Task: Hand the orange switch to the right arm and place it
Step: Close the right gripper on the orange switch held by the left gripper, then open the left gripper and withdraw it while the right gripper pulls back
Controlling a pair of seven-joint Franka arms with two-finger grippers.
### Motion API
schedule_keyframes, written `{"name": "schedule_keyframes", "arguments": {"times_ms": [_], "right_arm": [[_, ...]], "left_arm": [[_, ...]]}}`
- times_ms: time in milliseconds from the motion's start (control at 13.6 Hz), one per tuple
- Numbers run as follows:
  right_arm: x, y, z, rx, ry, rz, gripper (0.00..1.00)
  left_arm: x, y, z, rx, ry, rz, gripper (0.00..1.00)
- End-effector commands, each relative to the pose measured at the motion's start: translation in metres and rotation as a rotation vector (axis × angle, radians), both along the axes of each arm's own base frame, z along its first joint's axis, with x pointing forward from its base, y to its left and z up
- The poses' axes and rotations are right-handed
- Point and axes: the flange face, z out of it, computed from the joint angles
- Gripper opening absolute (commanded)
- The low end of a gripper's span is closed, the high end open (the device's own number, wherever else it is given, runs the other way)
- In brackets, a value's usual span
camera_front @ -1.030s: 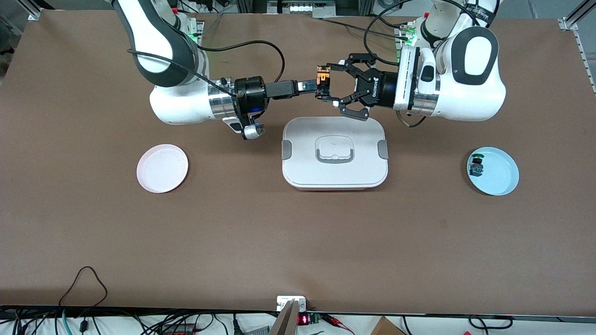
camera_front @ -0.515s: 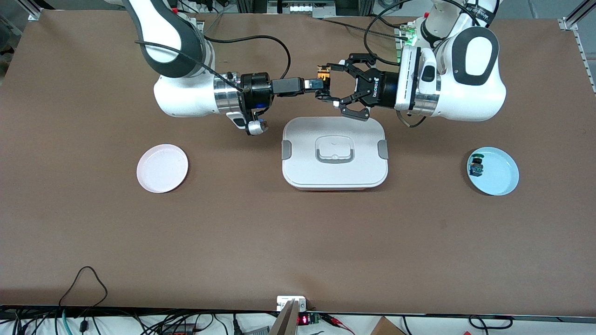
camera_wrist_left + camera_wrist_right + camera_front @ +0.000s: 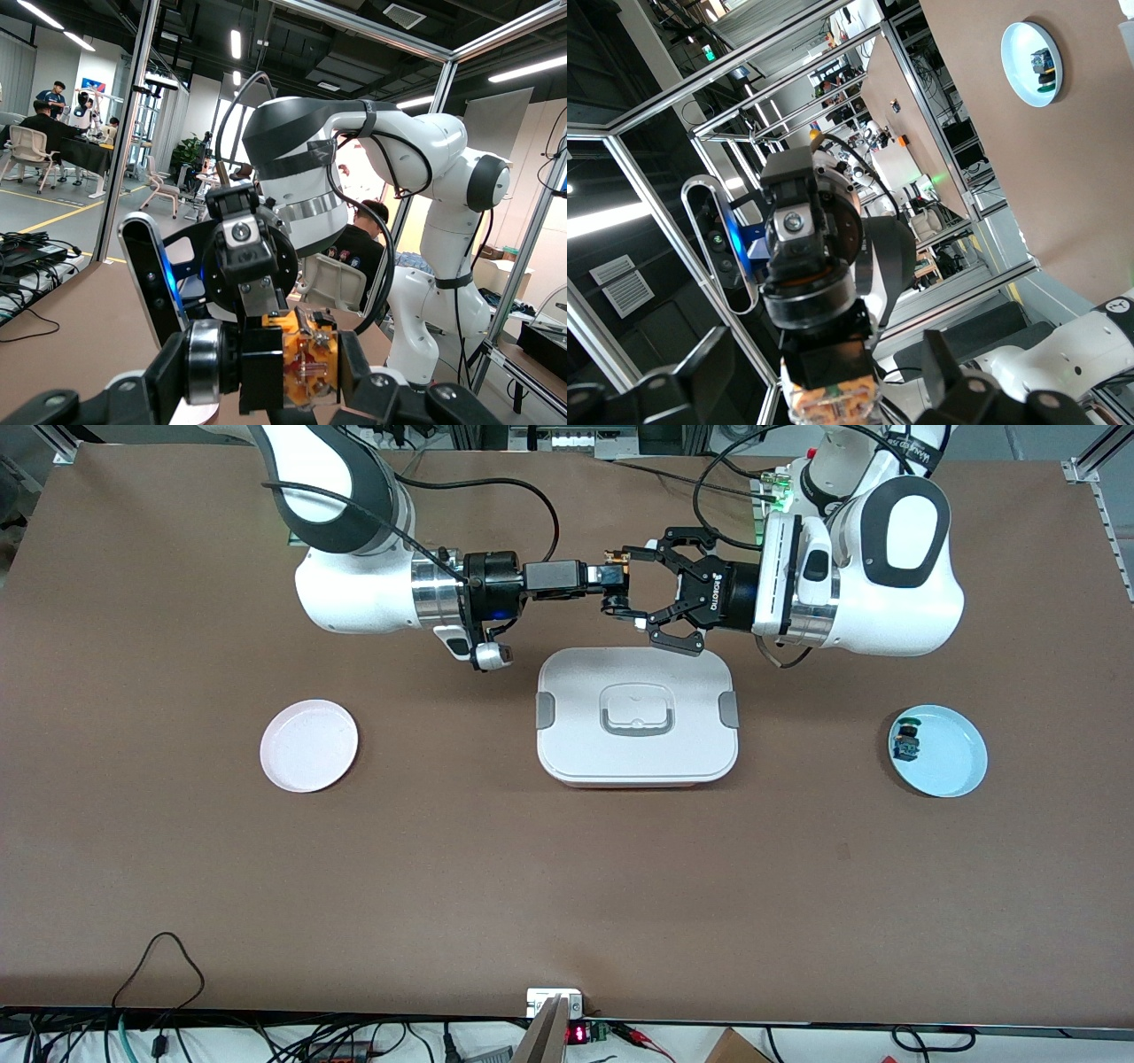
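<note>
Front view: 2 arms reaching toward each other above the brown table (image 3: 567,886), grippers meeting in the air over bare tabletop just beside the edge of the white lidded box (image 3: 637,716) that faces the robots' bases.

Left gripper (image 3: 631,584), black open-linkage claw: pressed shut on the orange switch (image 3: 613,567), held aloft between the fingertips. In the left wrist view, orange switch (image 3: 306,363) clamped between the black claw fingers (image 3: 261,367), orange body with metal contacts facing the camera.

Right gripper (image 3: 611,577), slim straight black fingers: arrived at the same switch, fingers alongside it; whether spread or already pinching cannot be told from these views. In the right wrist view, orange switch (image 3: 831,396) seen at the tip of the oncoming left gripper (image 3: 824,354).

White lidded box: closed, grey latch at each end, recessed handle in the lid, near the middle of the table.

Pink plate (image 3: 309,745): toward the right arm's end of the table, well apart from the box.

Blue plate (image 3: 952,757): toward the left arm's end of the table, carrying 1 small black switch with green-blue cap (image 3: 905,742) near its rim. Same plate (image 3: 1021,53) visible far off in the right wrist view.
</note>
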Motion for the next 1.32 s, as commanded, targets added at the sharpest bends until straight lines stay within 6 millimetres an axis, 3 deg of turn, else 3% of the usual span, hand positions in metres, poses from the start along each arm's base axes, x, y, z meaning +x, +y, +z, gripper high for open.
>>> {"name": "schedule_keyframes", "arguments": {"times_ms": [0,147,294,368,515,736,809,957,1251], "right_arm": [[-0.008,-0.003,0.000,0.003,-0.025,-0.017,0.86],[-0.009,-0.004,0.002,0.006,-0.025,-0.013,0.68],[-0.010,-0.004,0.006,0.009,-0.020,-0.014,0.33],[-0.010,-0.004,0.007,0.010,-0.019,-0.011,0.21],[-0.010,-0.005,0.011,0.016,-0.025,-0.010,0.11],[-0.010,-0.004,0.010,0.016,-0.037,-0.010,0.05],[-0.010,-0.003,0.009,0.016,-0.042,-0.009,0.05],[-0.010,-0.003,0.008,0.018,-0.078,-0.007,0.05],[-0.010,-0.003,0.007,0.017,-0.078,-0.007,0.01]], "left_arm": [[-0.001,0.000,0.003,-0.030,-0.016,0.018,0.00],[-0.001,0.000,0.004,-0.030,-0.018,0.019,0.00],[-0.001,0.000,0.004,-0.030,-0.018,0.019,0.00],[-0.001,-0.001,0.005,-0.030,-0.019,0.018,0.00],[-0.001,0.000,0.004,-0.032,-0.017,0.018,0.00],[0.001,0.001,0.005,-0.035,-0.017,0.027,0.06],[0.001,0.001,0.005,-0.035,-0.017,0.028,0.18],[0.004,0.003,0.004,-0.052,-0.003,0.038,0.97],[0.019,0.015,-0.001,-0.085,0.014,0.058,1.00]]}}
